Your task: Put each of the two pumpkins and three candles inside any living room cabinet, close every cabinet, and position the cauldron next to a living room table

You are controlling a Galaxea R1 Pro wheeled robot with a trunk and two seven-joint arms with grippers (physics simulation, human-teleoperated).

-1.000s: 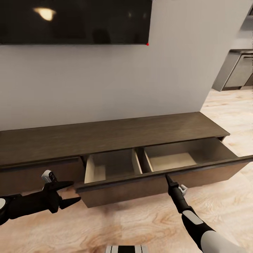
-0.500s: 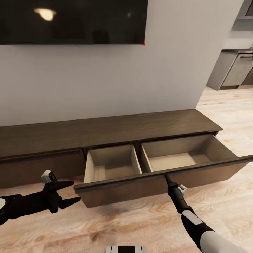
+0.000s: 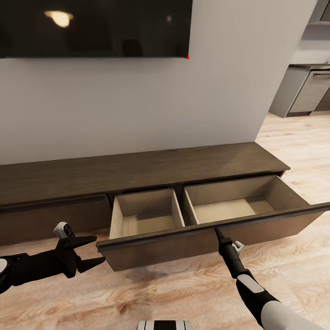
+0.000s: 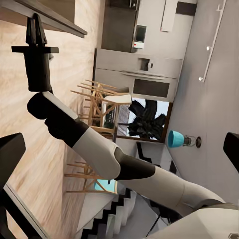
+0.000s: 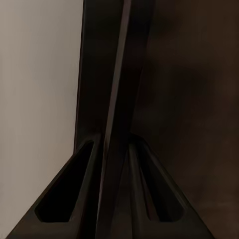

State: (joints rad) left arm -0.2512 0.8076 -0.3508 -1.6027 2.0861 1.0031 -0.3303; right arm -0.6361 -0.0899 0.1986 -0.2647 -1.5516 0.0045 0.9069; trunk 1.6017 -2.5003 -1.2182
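- We face the long, low, dark-brown wood cabinet [image 3: 137, 172] that runs along the pale wall, across the middle of the head view.
- Its wide drawer [image 3: 206, 233] stands pulled out toward us. It has two pale-lined compartments with a divider between them, both bare inside.
- Our right tool [image 3: 218, 233] sits at the top edge of the drawer's dark front panel [image 5: 117, 124]. In the right wrist view the two fingers [image 5: 74, 199] flank that thin edge closely, narrow and clamped on it.
- Our left tool [image 3: 94, 250] hovers near left, above the light wood floor [image 3: 183, 293], just beside the drawer's left corner. Its fingers are spread wide, holding nothing.
- A black wall screen [image 3: 91, 27] hangs above the cabinet.
- Grey cupboards [image 3: 302, 91] stand far right.
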